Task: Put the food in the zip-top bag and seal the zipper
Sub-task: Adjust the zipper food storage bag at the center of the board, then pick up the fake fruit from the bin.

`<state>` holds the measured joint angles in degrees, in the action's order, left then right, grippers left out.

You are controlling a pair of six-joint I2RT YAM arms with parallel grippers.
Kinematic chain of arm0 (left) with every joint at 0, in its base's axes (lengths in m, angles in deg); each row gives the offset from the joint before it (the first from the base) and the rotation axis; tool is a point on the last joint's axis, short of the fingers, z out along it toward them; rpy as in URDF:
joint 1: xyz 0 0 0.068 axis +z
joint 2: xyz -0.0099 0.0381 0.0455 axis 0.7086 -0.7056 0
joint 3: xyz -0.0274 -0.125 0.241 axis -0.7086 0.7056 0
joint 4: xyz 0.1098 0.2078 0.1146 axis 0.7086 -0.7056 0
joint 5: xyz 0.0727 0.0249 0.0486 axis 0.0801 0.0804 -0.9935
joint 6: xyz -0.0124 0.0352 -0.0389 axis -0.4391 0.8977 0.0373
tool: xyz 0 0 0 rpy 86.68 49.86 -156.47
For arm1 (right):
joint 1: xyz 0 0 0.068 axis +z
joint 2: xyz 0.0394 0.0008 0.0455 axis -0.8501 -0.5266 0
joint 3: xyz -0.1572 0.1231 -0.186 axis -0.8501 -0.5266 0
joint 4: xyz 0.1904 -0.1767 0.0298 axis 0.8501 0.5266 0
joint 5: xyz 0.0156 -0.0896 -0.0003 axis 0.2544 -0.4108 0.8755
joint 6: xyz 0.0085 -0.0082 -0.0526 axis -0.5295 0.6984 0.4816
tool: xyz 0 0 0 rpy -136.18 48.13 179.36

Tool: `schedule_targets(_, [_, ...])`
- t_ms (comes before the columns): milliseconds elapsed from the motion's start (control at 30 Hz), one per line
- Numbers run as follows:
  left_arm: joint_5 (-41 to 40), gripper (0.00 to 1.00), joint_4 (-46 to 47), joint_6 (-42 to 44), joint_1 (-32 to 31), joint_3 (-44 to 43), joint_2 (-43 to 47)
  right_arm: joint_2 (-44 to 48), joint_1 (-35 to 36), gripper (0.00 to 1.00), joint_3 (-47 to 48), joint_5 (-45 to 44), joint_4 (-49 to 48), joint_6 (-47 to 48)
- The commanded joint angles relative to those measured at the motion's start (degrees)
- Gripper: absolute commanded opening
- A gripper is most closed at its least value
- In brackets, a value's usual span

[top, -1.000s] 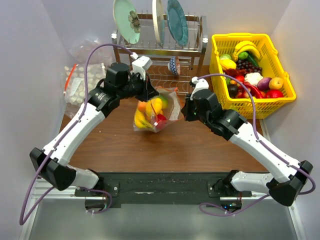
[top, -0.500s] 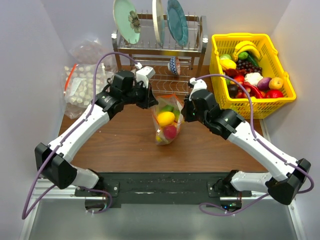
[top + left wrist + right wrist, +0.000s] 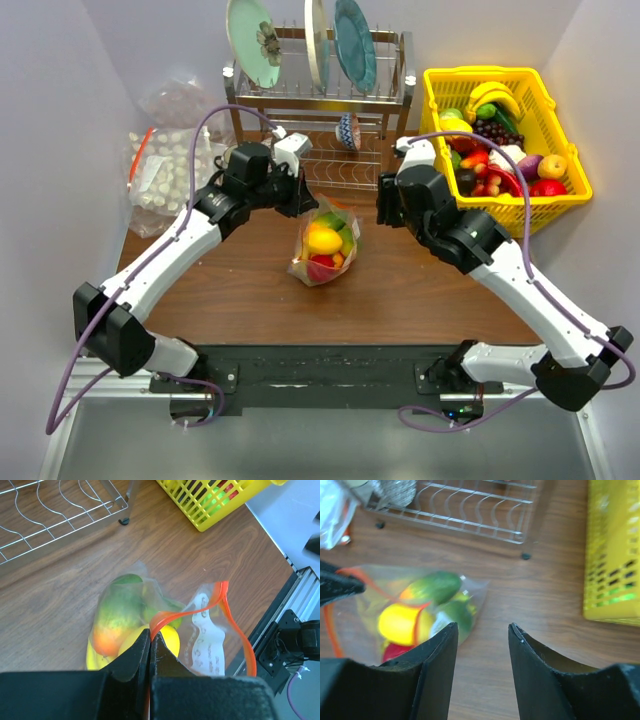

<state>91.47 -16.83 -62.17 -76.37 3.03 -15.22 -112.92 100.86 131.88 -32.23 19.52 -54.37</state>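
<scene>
The clear zip-top bag (image 3: 322,245) hangs over the middle of the brown table with the food (image 3: 325,240) inside: yellow, green, orange and red toy fruits. My left gripper (image 3: 303,200) is shut on the bag's red zipper (image 3: 235,622) at one end of the mouth and holds the bag up. In the left wrist view the mouth gapes open beside the white label (image 3: 205,642). My right gripper (image 3: 384,212) is open and empty, off to the right of the bag (image 3: 415,610), apart from it.
A yellow basket (image 3: 505,140) of toy food stands at the back right. A wire dish rack (image 3: 320,100) with plates stands at the back centre. A larger clear bag of pale lumps (image 3: 165,165) lies at the back left.
The bag has gone from hanging between both grippers to hanging from my left gripper alone. My right gripper has let go of the bag's mouth, opened and drawn back to the right.
</scene>
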Motion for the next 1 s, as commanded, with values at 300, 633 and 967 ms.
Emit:
schedule_targets(300, [1.77,0.0,7.05,0.98,0.48,3.34,2.44,0.56,-28.63,0.4,6.37,1.31,0.86,0.08])
schedule_targets(633, [2.3,0.0,8.02,0.54,0.57,5.45,3.67,-8.49,-42.19,0.4,2.5,7.73,-11.72,-4.75])
schedule_targets(967, [1.94,0.0,9.68,-0.07,0.66,7.38,4.46,-19.9,-50.27,0.75,0.04,16.95,-19.55,-9.32])
